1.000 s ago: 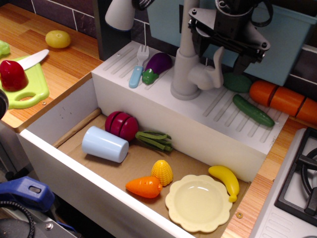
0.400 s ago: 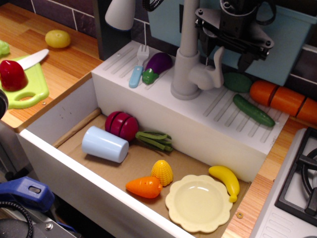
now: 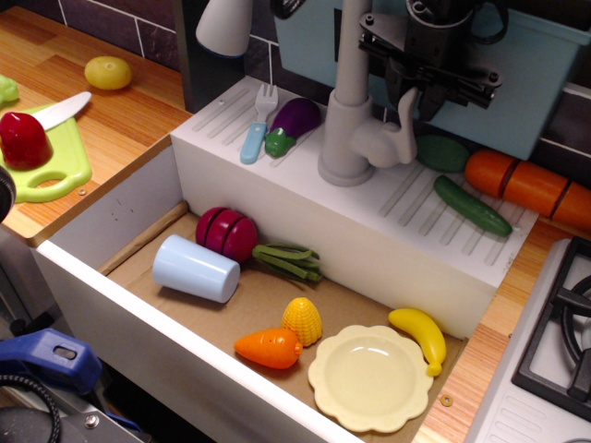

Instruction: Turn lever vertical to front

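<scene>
Right now the work sits at the very start of the turning step: the lever [image 3: 405, 120] stands upright, a slim pale grey handle rising from its rounded hub [image 3: 374, 145] on the right side of the tall faucet column [image 3: 348, 92], at the back of the white sink ledge [image 3: 369, 221]. The claw [image 3: 427, 69] hangs above and just behind the lever's tip, dark and partly cut off by the top edge, and whether its fingers are spread or pressed together I cannot tell, since the linkage hides them; nothing appears to be pinched, and the lever looks untouched. My judgement is that little of the task is done, as the handle has not tipped toward the front. The next move calls for bringing the claw down beside or around the upper part of the handle, then drawing it forward so that it pivots on the hub, keeping clear of the column close by on the left. Compared with a second ago, the claw has risen and drawn in toward the column: then its black frame spread lower and wider over the lever with a finger reaching down on the right near the green cucumber [image 3: 472, 204], and now it sits higher and more compact. The lever itself has kept its upright pose, and the toys in the sink basin below have not moved.
</scene>
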{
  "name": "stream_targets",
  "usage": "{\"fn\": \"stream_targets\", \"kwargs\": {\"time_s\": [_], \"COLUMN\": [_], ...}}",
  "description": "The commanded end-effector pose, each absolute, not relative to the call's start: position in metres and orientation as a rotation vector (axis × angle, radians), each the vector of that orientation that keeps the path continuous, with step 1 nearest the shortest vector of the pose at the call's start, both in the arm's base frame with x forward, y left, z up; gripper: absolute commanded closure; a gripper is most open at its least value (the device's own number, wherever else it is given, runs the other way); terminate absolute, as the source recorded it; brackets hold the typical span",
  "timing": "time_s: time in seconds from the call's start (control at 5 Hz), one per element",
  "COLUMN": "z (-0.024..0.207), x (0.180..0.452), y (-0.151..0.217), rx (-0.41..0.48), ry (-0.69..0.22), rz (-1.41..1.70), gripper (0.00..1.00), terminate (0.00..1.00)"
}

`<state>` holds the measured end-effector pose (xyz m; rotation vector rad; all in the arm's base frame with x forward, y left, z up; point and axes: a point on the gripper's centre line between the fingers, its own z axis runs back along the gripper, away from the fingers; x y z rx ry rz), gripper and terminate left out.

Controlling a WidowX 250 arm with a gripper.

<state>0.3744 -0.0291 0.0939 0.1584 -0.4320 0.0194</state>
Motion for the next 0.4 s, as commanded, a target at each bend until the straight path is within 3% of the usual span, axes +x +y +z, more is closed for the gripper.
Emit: {"fn": "stream_targets", "kwargs": {"time_s": [0.0, 0.2], "z": [0.11, 0.1068], "x": [0.3759, 0.3688], "y": [-0.0361, -0.0393], "rx": [0.151, 0.14], "ry": [-0.487, -0.49], "rz": [0.053, 0.074], "gripper": [1.0, 1.0], "terminate": [0.0, 0.0]}}
